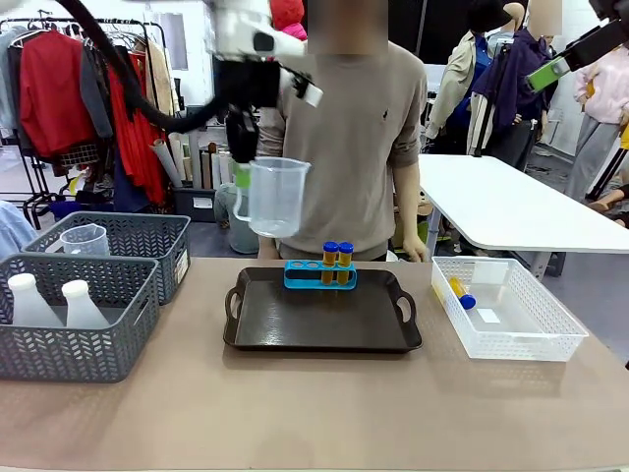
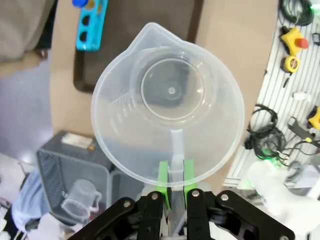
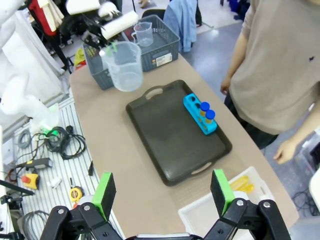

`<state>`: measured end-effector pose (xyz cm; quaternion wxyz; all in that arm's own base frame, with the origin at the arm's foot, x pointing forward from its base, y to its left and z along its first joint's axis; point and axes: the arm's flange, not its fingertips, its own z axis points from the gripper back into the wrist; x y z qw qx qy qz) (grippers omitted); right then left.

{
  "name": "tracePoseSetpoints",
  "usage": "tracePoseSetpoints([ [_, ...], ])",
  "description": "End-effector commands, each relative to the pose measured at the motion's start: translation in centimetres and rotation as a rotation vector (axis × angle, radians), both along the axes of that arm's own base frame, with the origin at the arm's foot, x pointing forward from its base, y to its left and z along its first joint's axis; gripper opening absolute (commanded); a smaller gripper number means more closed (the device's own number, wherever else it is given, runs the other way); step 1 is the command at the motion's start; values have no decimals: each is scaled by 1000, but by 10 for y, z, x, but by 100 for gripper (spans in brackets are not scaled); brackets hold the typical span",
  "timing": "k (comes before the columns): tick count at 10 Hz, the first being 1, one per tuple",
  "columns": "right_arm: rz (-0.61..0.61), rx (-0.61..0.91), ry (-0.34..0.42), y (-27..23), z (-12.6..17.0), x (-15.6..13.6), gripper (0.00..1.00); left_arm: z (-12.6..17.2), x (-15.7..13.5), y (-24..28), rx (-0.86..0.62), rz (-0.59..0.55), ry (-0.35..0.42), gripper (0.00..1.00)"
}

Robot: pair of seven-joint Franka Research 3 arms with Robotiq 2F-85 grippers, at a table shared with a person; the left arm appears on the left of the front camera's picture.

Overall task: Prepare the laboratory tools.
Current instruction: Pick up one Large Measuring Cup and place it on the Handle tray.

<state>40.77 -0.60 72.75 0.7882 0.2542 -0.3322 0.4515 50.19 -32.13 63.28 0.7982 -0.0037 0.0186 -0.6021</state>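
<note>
Two small yellow tubes with blue caps (image 1: 337, 258) stand upright in the right-hand holes of the blue four-hole plastic rack (image 1: 305, 277), which sits on the far edge of the black rectangular handled tray (image 1: 324, 320) at the middle of the tabletop (image 1: 295, 413). My left end effector (image 1: 240, 167) hangs in the air above the tray's far left corner. Its green pads (image 2: 164, 181) are pinched on the handle of the clear plastic measuring beaker (image 1: 275, 197), which is upright and well clear of the tabletop. From the left wrist camera I look straight down into the beaker's open mouth. My right end effector (image 3: 163, 192) is held high at the right, spread wide with nothing between its pads, looking down on the tray and rack. A third yellow tube (image 1: 460, 292) lies on its side in the white mesh basket (image 1: 531, 341) just right of the tray. At the left stand two grey mesh baskets: the near one (image 1: 79, 356) holds two white conical flasks (image 1: 29, 301), and the far one (image 1: 147, 244) holds a second clear beaker (image 1: 85, 239). A person in a beige sweater (image 1: 344, 128) stands at the far side, behind the rack.
</note>
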Motion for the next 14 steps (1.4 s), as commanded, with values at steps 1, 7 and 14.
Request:
tracePoseSetpoints([
  [1,1,9,0,2,1,-1,100,-20,36,-26,3,-75,3,0],
  [7,1,9,0,2,1,-1,100,-118,68,-115,-94,-168,28,0],
  [14,1,9,0,2,1,-1,100,-160,49,-125,-59,-221,-28,0],
])
